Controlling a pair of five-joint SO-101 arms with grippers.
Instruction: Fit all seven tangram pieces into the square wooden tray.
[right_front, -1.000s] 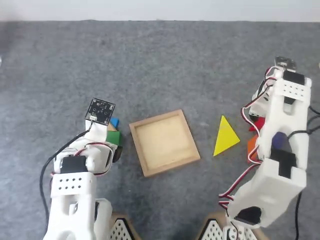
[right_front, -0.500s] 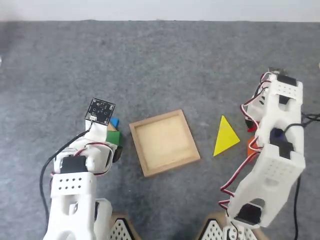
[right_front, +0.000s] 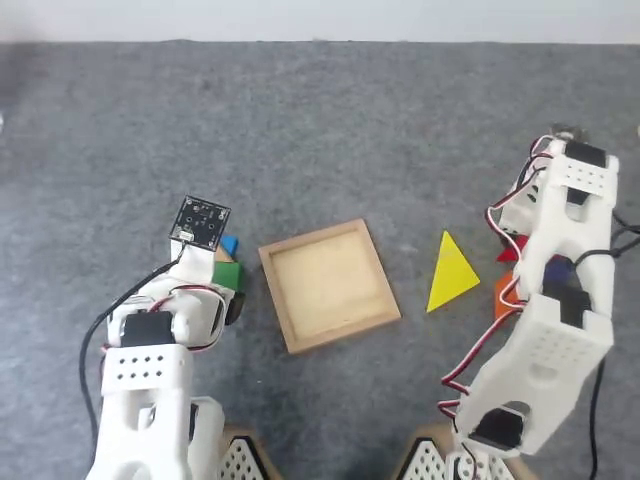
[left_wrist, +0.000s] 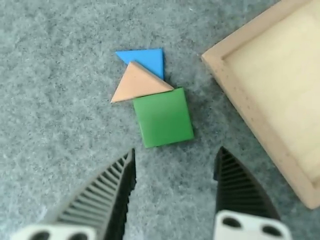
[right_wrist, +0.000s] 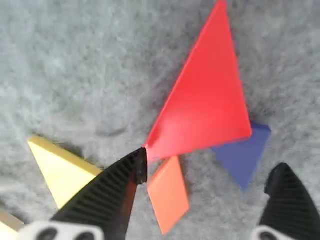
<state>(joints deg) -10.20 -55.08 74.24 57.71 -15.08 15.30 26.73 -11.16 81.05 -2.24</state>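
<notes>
Seven tangram pieces, all outside the square wooden tray (right_front: 325, 280), which sits centre frame in the high view on the grey mat (right_front: 300, 130). Just left of the tray: green square (left_wrist: 163, 117), tan triangle (left_wrist: 140, 85) and blue triangle (left_wrist: 147, 59), clustered and touching. Left gripper (left_wrist: 175, 155) above them, jaws apart. Right of the tray: yellow triangle (right_front: 450, 272), alone. Far right: red triangle (right_wrist: 205, 100), orange parallelogram (right_wrist: 169, 194) and dark blue triangle (right_wrist: 240, 155), bunched under the right gripper (right_wrist: 212, 167), jaws wide.

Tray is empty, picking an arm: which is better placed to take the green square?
Left. The open left end effector hovers beside the green square; the right end effector is over the red triangle.
</notes>
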